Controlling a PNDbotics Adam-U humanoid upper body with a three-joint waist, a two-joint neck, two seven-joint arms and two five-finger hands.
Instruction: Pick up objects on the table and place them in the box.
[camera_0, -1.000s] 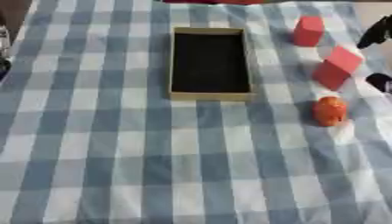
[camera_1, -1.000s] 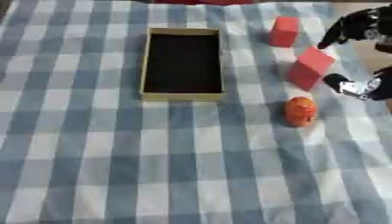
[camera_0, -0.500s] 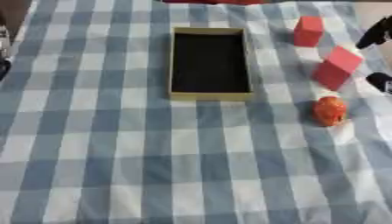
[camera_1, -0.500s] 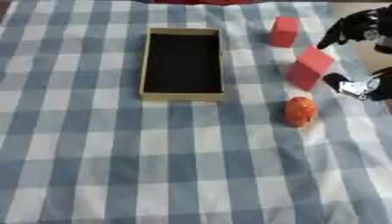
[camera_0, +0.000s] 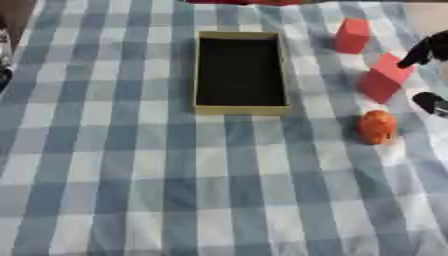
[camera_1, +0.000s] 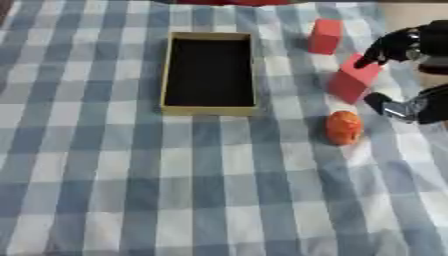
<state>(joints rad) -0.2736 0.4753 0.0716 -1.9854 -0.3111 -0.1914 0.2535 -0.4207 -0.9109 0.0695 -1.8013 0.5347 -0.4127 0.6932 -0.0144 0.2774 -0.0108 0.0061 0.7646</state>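
An open box (camera_1: 207, 108) with a tan rim and black inside lies on the blue-checked cloth, nothing in it. To its right stand a small red block (camera_1: 325, 36) and a larger tilted red block (camera_1: 352, 80). An orange rounded object (camera_1: 343, 127) sits below them. My right hand (camera_1: 413, 42) comes in from the right edge, open and spread around the larger block. Its fingertips (camera_1: 371, 58) sit at the block's upper right corner, while the thumb (camera_1: 385, 104) stays apart just right of the block. A dark sliver, perhaps my left hand (camera_0: 3, 55), shows at the left edge.
The checked cloth (camera_1: 131, 190) covers the whole table, with wide free room in front of the box and on the left. Something red (camera_1: 232, 2) lies along the far edge.
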